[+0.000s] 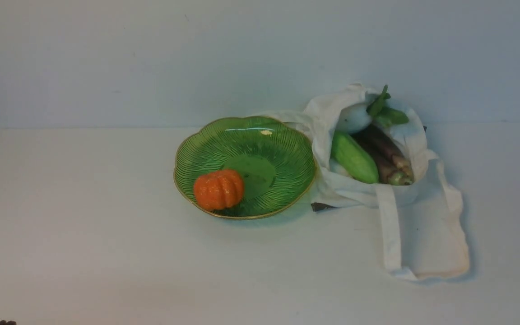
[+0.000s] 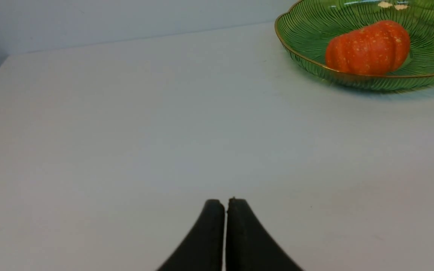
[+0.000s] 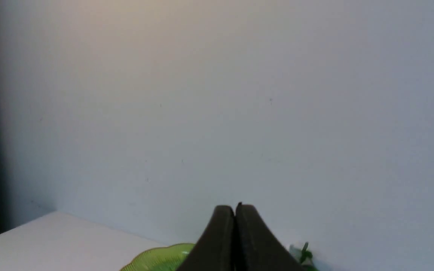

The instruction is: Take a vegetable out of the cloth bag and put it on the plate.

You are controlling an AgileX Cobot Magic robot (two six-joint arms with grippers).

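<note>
Nearest the lens in the left wrist view, the left gripper [image 2: 225,203] has its two black fingers [image 2: 207,237] pressed flat together, a hairline seam between them and nothing pinched. It hangs low over the bare table [image 2: 126,131], well short of the dish. The right gripper [image 3: 235,210] is likewise pressed together and empty. It points at the pale wall [image 3: 239,94], with only a sliver of the dish's rim and a scrap of green leaf [image 3: 305,254] showing beside its fingers [image 3: 217,241].

The pumpkin [image 1: 218,189], orange and ribbed, lies inside the plate [image 1: 282,140]. It rests on the ribbed slope at the near-left side, just off the flat round centre and close to the gold rim. From the left wrist it [image 2: 367,47] appears tipped on its side, clear of both grippers. The plate [image 2: 303,45] sits on the table [image 1: 84,234] about mid-width.

Just right of it lies the cloth bag [image 1: 327,122], its off-white fabric touching the plate's right rim and its mouth open toward the camera. Inside are a smooth green cucumber [image 1: 354,157], purple-brown stalks [image 1: 388,155] beside it, and behind them a white vegetable [image 1: 354,118] with a green leafy top [image 1: 384,110]. One strap handle [image 1: 391,234] runs from the bag toward the camera and loops flat on the table. A small dark piece [image 1: 321,206] peeks out under the bag's near-left corner; what it is cannot be told.
</note>
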